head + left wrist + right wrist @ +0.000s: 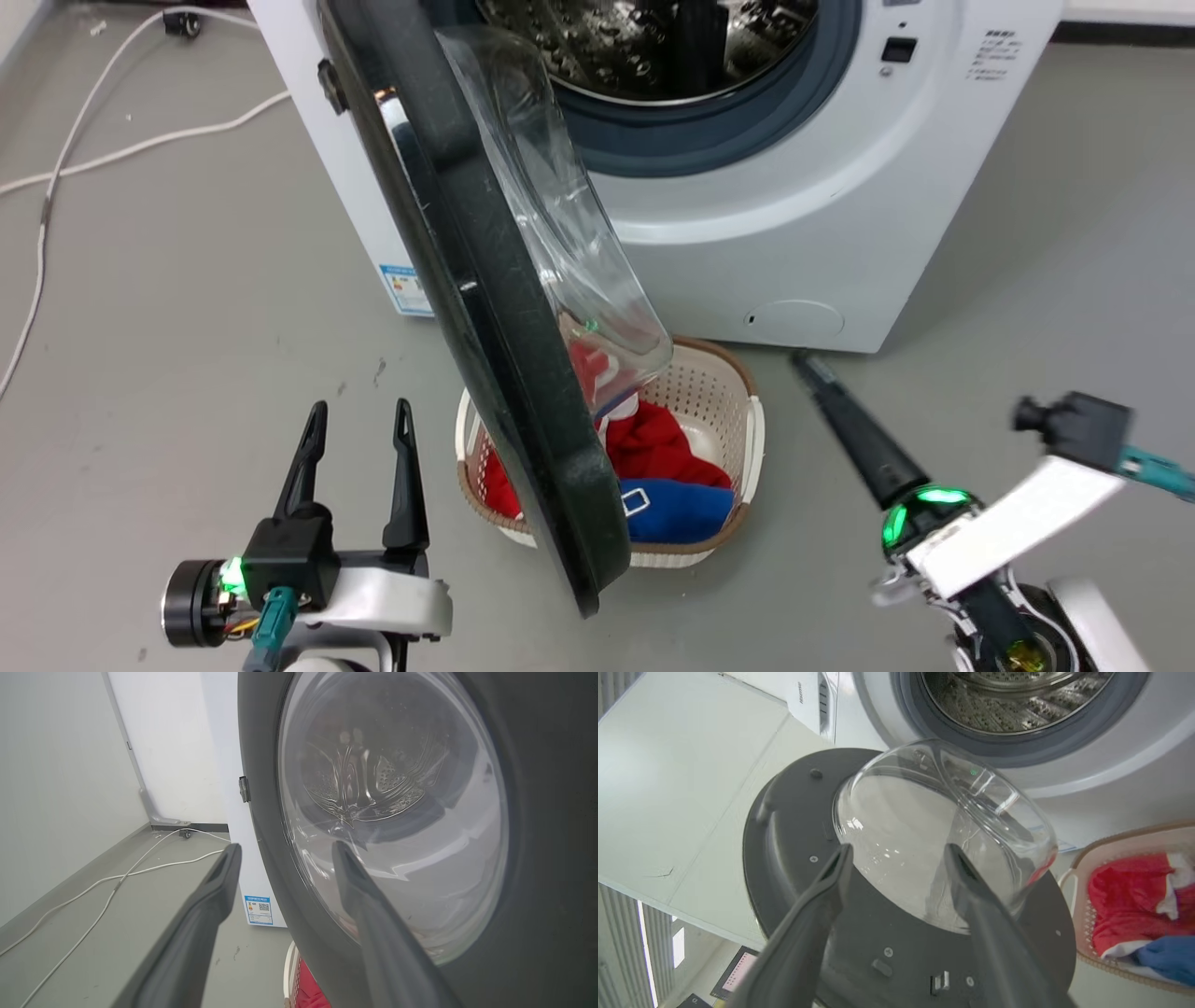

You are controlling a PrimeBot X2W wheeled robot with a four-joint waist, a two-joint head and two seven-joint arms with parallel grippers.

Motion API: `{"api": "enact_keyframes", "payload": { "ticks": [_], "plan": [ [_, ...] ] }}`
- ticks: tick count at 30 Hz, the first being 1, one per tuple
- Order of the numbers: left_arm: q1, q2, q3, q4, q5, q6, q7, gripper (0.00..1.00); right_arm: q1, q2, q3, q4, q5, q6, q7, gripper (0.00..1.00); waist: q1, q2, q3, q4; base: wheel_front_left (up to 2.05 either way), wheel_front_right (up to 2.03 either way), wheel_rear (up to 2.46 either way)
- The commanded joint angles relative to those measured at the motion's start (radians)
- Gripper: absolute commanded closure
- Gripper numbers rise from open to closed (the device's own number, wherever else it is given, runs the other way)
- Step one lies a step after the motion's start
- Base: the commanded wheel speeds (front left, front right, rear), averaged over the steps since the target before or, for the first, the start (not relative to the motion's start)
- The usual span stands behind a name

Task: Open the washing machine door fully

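Observation:
The white washing machine [794, 233] stands at the back, with its steel drum mouth uncovered. The washing machine door [485, 308], black with a clear glass bowl, swings out towards me, roughly square to the machine's front. My left gripper [359, 420] is open on the door's outer side, a short gap to its left. In the left wrist view that gripper [286, 847] points at the door's rim [537, 858] and glass. My right gripper [808, 364] hovers low on the inner side, well apart from the door. In the right wrist view it [899, 848] stands open facing the door's inner face [794, 826].
A white laundry basket [752, 420] with red and blue clothes sits on the floor under the door's lower edge, in front of the machine. White cables [93, 112] trail over the grey floor at the left. A pale wall [56, 788] stands beyond them.

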Motion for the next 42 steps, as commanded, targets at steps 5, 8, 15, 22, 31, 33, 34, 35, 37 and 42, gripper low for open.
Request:
{"api": "enact_keyframes", "payload": {
  "ticks": [5,8,15,22,31,33,34,35,37,42],
  "plan": [
    [0.034,0.001,0.019,0.002,0.010,-0.014,-0.003,0.00,0.018,-0.044,-0.025,-0.028,-0.156,0.003,-0.220,0.00,0.0001,-0.0001,-0.048,-0.027,0.00,0.00,0.00],
    [0.049,0.001,0.025,0.000,0.012,-0.014,-0.003,0.00,0.020,-0.090,-0.043,0.010,-0.332,0.003,-0.360,0.00,0.0001,-0.0001,-0.062,-0.036,0.00,0.00,0.00],
    [0.074,0.001,0.037,-0.008,0.014,-0.013,-0.003,0.00,0.027,-0.051,-0.200,0.051,-0.849,0.002,-0.439,0.00,0.0001,-0.0001,-0.083,-0.054,0.00,0.00,0.00],
    [0.084,0.001,0.035,-0.005,0.012,-0.014,-0.003,0.00,0.108,0.048,-0.321,0.034,-1.150,0.001,-0.439,0.00,0.0001,-0.0001,-0.096,-0.059,0.00,0.00,0.00],
    [0.098,0.001,0.035,0.007,0.007,-0.020,-0.003,0.00,0.220,0.113,-0.385,0.030,-1.207,0.001,-0.439,0.00,0.0001,-0.0001,-0.120,-0.051,0.00,0.00,0.00],
    [0.103,0.001,0.035,0.009,0.004,-0.020,-0.003,0.00,0.244,0.120,-0.395,0.030,-1.202,0.001,-0.439,0.00,0.0001,-0.0001,-0.130,-0.050,0.00,0.00,0.00],
    [0.107,0.001,0.035,0.010,0.003,-0.020,-0.003,0.00,0.257,0.122,-0.397,0.030,-1.198,0.001,-0.439,0.00,0.0001,-0.0001,-0.134,-0.050,0.00,0.00,0.00],
    [0.110,0.001,0.034,0.012,0.002,-0.021,-0.003,0.00,0.269,0.123,-0.401,0.030,-1.198,0.001,-0.439,0.00,0.0001,-0.0001,-0.140,-0.050,0.00,0.00,0.00],
    [0.118,0.001,0.032,0.015,0.002,-0.023,-0.003,0.00,0.289,0.125,-0.403,0.029,-1.191,0.001,-0.439,0.00,0.0001,-0.0001,-0.148,-0.050,0.00,0.00,0.00],
    [0.128,0.001,0.031,0.020,-0.003,-0.030,-0.003,0.00,0.336,0.126,-0.405,0.021,-1.158,0.001,-0.439,0.00,0.0001,-0.0001,-0.162,-0.050,0.00,0.00,0.00]
  ]
}}
